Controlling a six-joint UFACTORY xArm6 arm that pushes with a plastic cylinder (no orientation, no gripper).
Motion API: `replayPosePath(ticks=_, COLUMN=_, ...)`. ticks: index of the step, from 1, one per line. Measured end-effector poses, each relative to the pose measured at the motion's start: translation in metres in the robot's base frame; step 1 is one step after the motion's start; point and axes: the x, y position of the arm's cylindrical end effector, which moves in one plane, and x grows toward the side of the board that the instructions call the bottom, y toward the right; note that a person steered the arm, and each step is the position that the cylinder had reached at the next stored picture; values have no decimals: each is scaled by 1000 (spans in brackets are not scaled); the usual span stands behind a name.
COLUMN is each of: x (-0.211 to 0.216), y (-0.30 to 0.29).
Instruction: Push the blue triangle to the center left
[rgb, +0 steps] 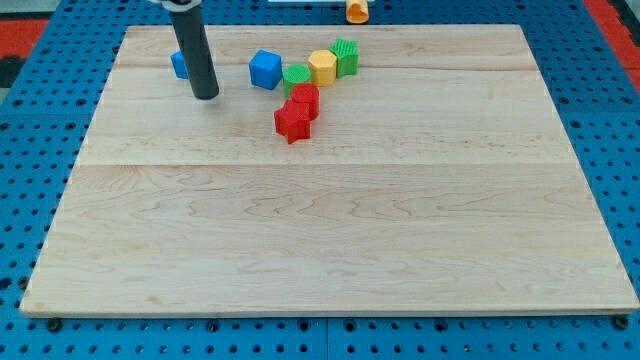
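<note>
My tip (205, 96) rests on the wooden board (330, 230) near the view's top left. A blue block (179, 65), mostly hidden behind the rod, shows just to the tip's upper left; its shape cannot be made out. A blue cube (265, 69) sits to the tip's right. Further right are a green block (296, 76), a yellow block (322, 67) and a green block (345, 56) in a touching row. A red block (305, 99) and a red star-like block (292, 122) lie just below them.
An orange object (357, 11) stands off the board at the view's top. The board lies on a blue perforated table (40, 120).
</note>
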Motion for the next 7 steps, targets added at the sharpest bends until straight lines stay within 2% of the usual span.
replayPosePath(ticks=1, x=-67, y=20)
replayPosePath(ticks=2, x=-62, y=-4)
replayPosePath(ticks=3, x=4, y=-31)
replayPosePath(ticks=5, x=-46, y=-47)
replayPosePath(ticks=6, x=-9, y=-65)
replayPosePath(ticks=7, x=49, y=-57)
